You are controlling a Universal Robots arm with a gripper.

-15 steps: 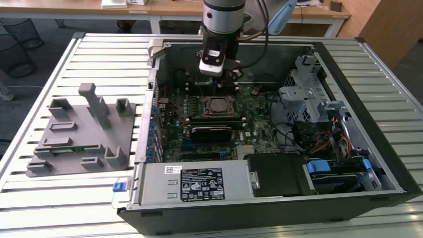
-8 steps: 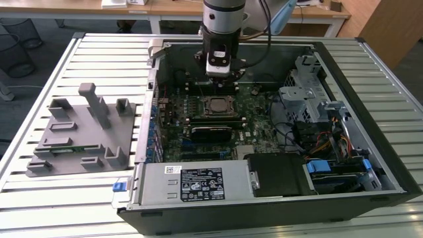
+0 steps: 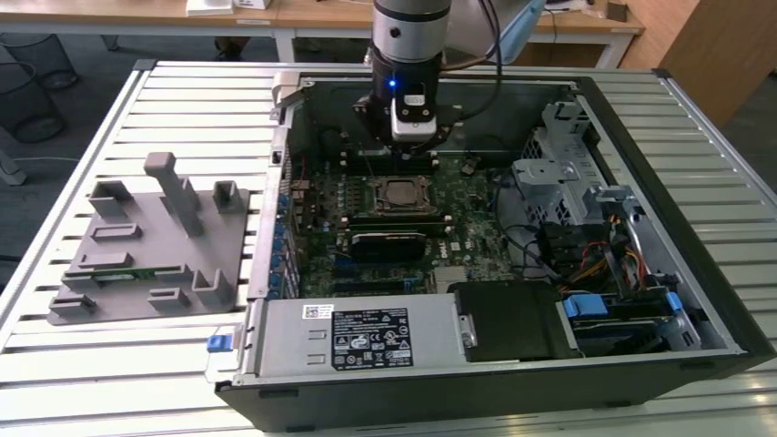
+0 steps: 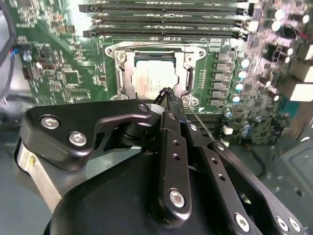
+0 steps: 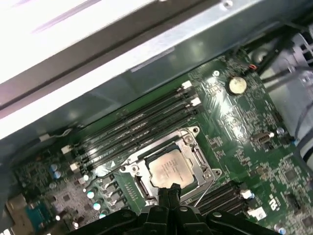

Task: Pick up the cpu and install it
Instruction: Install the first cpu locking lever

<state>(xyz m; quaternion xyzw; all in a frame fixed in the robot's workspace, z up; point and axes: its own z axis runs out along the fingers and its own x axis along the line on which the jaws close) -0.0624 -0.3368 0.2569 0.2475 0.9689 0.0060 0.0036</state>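
STATUS | cpu (image 4: 154,78) lies flat in the motherboard socket (image 4: 121,73) | gripper (image 4: 167,93) poised at cpu's edge | you see fingers (image 5: 173,196) closed together, holding nothing

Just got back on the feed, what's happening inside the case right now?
The arm's gripper, fingers together, is over the motherboard in the open computer case. The cpu lies in its socket, not in the gripper. The fingertips are at the chip's edge; contact is unclear.

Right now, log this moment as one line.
gripper: shut, tips by cpu edge | cpu: lying in socket, not gripped
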